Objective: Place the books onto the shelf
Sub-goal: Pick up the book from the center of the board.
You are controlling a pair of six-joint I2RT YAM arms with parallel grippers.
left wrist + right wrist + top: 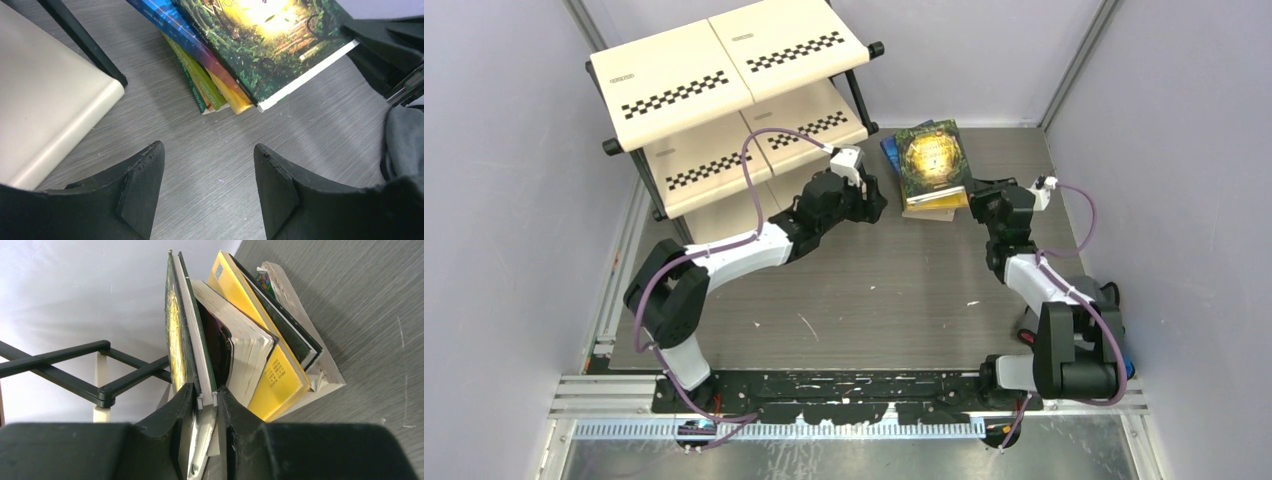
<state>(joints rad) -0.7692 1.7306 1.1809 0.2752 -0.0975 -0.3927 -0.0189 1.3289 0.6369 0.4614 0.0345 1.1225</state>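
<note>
Your top cam looks down from above and behind, with the whole table (pixel 874 290) and shelf (pixel 724 90) in frame. Left wrist cam: low, close, facing the book stack (pixel 220 75), shelf corner at its left. Right wrist cam: tight, edge-on to the same stack from the opposite side, green-and-gold book (pixel 176 335) nearest the lens.

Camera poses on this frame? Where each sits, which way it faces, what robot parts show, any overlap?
Top external: above and behind, looking down on the table; left arm and right arm whole, shelf back left.
Left wrist: on the left arm, facing down past the open left gripper at a corner of the book stack.
Right wrist: on the right arm, looking along the right gripper, shut on the green-and-gold book.
Shared: all three show that book.
</note>
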